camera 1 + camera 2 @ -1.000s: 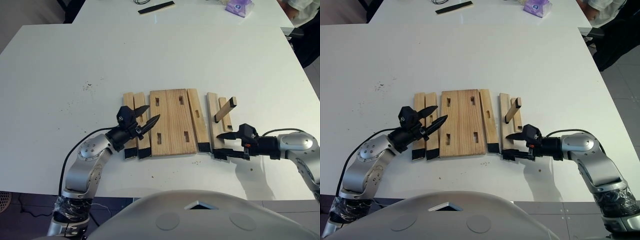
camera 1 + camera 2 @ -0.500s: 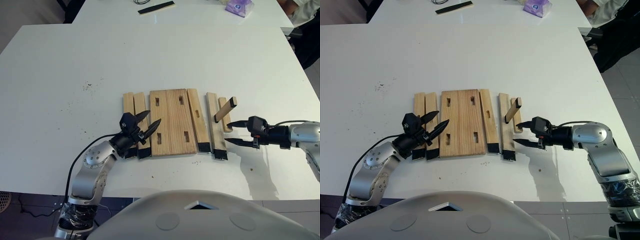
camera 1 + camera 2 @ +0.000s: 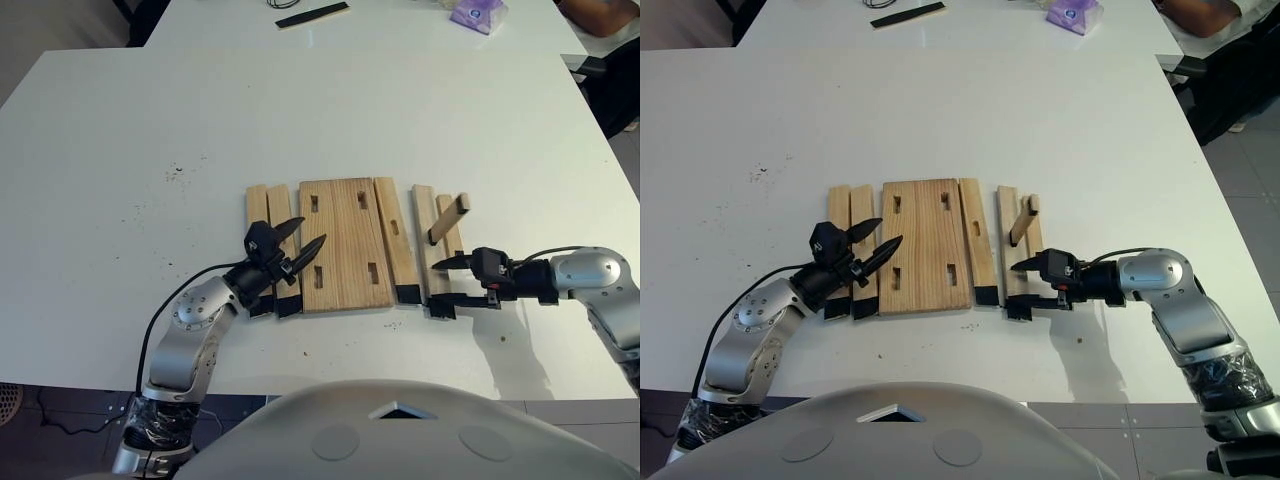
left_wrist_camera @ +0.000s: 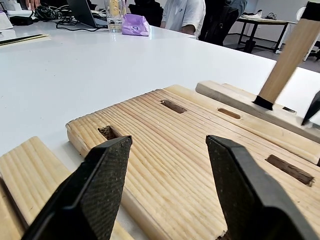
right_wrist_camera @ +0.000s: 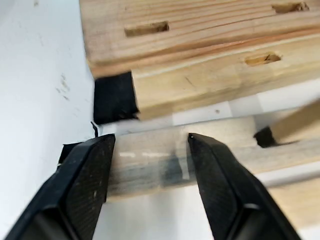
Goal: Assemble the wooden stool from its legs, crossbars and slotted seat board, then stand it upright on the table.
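Nearest of all, the left pincer (image 3: 311, 229) hangs over the near left corner of the slotted seat board (image 3: 345, 250). Its two black fingers are spread apart with nothing between them. In the left wrist view, the board's grain and two of its slots lie just past the fingertips.

Off the seat board's near right corner, the right pincer (image 3: 433, 282) points in toward the board. Its fingers are likewise apart, set across the near, black-tipped end of the long leg (image 3: 428, 235). Whether they touch the wood cannot be told.

The seat board lies flat on the white desk (image 3: 150, 120), four slots facing up. Just left of it lie the inner left leg (image 3: 283, 215) and the outer left leg (image 3: 258, 212), side by side, their black tips toward the near edge. Against the board's right edge lies a slotted leg (image 3: 393, 235). The long leg is next to the right, and beyond that is a short piece (image 3: 450, 250). A crossbar (image 3: 452, 215) stands tilted there, its dark lower end set in the long leg and its upper end leaning away from the seat board.

Farther off and to the left of the seat board, dark specks (image 3: 177, 172) dot the desk. Far beyond the board lie a black strip (image 3: 313, 15) and a purple packet (image 3: 478, 14).
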Tool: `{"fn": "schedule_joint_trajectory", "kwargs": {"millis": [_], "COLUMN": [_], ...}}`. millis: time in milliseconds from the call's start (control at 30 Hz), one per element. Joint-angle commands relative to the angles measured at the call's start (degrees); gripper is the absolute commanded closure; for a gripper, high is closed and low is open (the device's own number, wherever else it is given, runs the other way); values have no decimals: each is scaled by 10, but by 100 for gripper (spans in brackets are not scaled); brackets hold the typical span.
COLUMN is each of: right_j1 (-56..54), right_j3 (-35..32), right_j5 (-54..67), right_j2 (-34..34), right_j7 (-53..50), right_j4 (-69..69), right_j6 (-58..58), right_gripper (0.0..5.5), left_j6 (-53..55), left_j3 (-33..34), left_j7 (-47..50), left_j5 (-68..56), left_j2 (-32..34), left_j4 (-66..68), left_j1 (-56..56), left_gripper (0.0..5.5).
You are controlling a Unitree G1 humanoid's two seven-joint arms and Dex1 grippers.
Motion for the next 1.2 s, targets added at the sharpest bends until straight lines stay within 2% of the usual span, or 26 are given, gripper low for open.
{"fn": "schedule_joint_trajectory", "kwargs": {"millis": [33,167,300,433,567,733,1200], "right_j1": [-34,-32,8,47,68,57,63], "right_j3": [8,-19,-84,-128,-118,-116,-63], "right_j5": [-60,-13,112,147,115,104,92], "right_j2": [-11,-20,-19,-7,20,87,142], "right_j7": [-12,6,-18,-122,-235,-350,-395], "right_j4": [59,36,-76,-166,-231,-239,-249], "right_j6": [-60,-45,107,257,358,452,480], "right_gripper": [281,281,281,217,217,217,217], "left_j6": [-1,-4,-7,-12,-17,-19,-19], "left_j3": [-6,-8,-6,-3,-8,-16,-24], "left_j7": [0,3,7,16,28,24,17], "left_j5": [9,12,13,15,21,33,35], "left_j2": [3,3,1,-1,-8,-4,-3], "left_j4": [4,2,-2,-10,-11,-6,3], "left_j1": [3,10,18,35,44,36,26], "left_gripper": [274,274,274,274,274,274,274]}}
